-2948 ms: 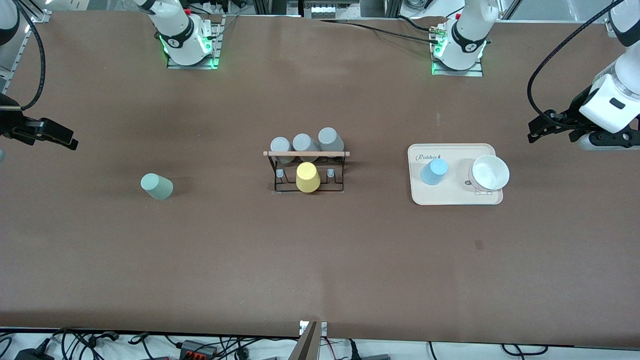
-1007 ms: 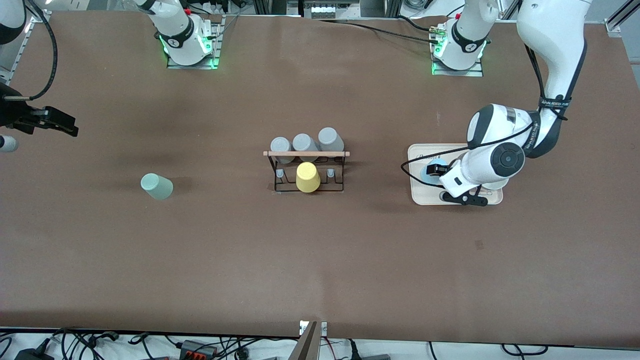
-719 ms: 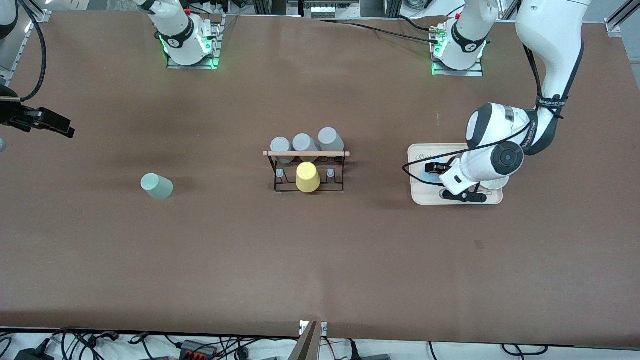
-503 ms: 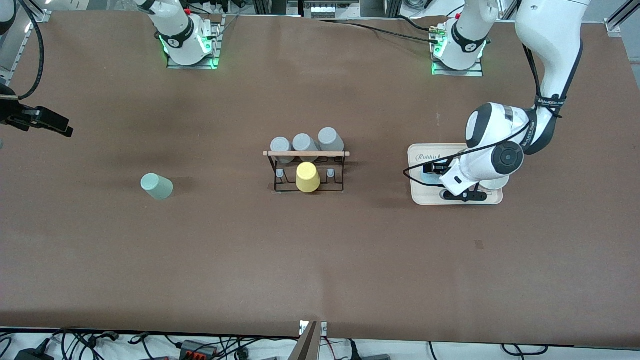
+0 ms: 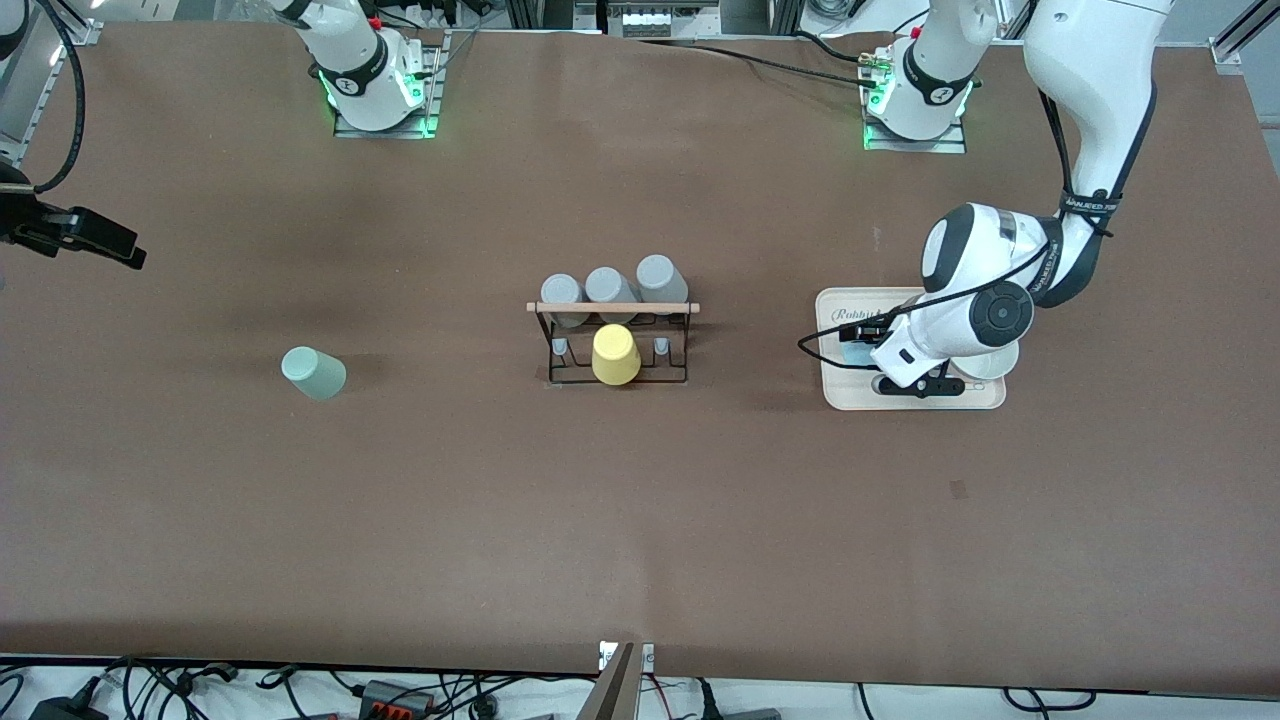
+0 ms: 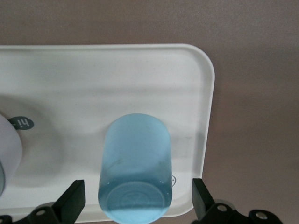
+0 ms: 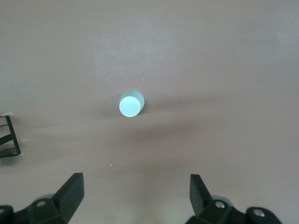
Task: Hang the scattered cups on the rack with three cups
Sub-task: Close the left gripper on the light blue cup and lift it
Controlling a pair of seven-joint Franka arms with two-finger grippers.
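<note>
- Front view: the left gripper [image 5: 868, 352] is down low over the cream tray [image 5: 850, 395], jaws spread wide and straddling the light blue cup [image 5: 856, 352], nothing held yet. That cup sits upside down on the tray's end toward the rack [image 5: 615, 340]. The rack stands mid-counter with three grey cups [image 5: 610, 288] along its farther row and a yellow cup [image 5: 614, 354] on the nearer middle peg.
- Still front view: the white bowl [image 5: 995, 360] sits on the same tray, right under the left arm's wrist. A sideways swing could knock it. The counter [image 5: 640, 520] between tray and rack lies bare, so the carry looks open.
- Front view, right arm's end: the right gripper [image 5: 100, 240] hangs high near the counter's edge, waiting. The sage green cup [image 5: 313, 373] stands alone on the counter with open room all round.
- Left wrist view: wide-open jaws flank the light blue cup [image 6: 134, 165]. The cup tapers, so a squeeze too near its narrow top could let it slip out. The tray's raised rim [image 6: 209, 116] is close by. Dragging rather than lifting could catch it.
- Right wrist view: jaws fully apart, empty, well above the sage green cup [image 7: 131, 103]. A corner of the rack [image 7: 10, 137] just shows at the edge.
</note>
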